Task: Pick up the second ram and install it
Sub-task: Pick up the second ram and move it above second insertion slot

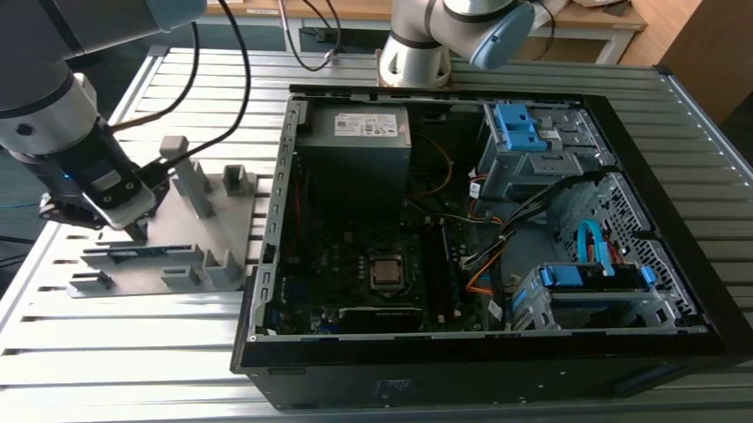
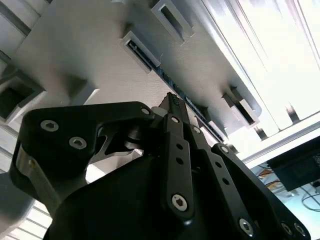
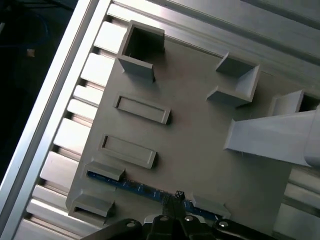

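standing edge-up in the tray [image 3: 200,125], the ram [image 3: 135,187] looks light, stiff, fragile; take it mid-length by its flat faces. gripper [image 3: 176,197] sits at its top edge; whether it grips, i cannot tell.

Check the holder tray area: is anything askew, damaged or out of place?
Nothing stands out. The second ram sits straight on edge between the blocks of the gray holder tray, with the gripper lined up near its middle.

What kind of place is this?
Probably a robot workshop or lab: a robot arm reaches over a slatted metal table, beside an open computer case with its insides showing.
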Robot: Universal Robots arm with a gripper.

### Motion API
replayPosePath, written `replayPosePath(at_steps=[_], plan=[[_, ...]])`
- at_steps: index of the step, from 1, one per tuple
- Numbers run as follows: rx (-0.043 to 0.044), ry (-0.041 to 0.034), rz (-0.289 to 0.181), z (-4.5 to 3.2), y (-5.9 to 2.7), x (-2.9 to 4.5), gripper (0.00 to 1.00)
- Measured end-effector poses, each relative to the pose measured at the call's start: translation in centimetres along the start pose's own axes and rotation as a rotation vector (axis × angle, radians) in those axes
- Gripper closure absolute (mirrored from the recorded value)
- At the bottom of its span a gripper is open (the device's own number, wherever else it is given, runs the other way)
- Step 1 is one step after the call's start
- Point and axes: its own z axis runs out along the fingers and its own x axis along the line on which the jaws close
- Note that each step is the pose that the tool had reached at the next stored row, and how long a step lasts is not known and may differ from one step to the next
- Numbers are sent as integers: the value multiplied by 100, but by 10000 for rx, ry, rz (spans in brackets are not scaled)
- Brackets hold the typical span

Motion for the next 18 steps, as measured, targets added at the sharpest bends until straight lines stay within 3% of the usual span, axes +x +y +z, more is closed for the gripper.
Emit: replayPosePath(at_steps=[18], plan=[[2,89,-2103,0,-2,2,90]])
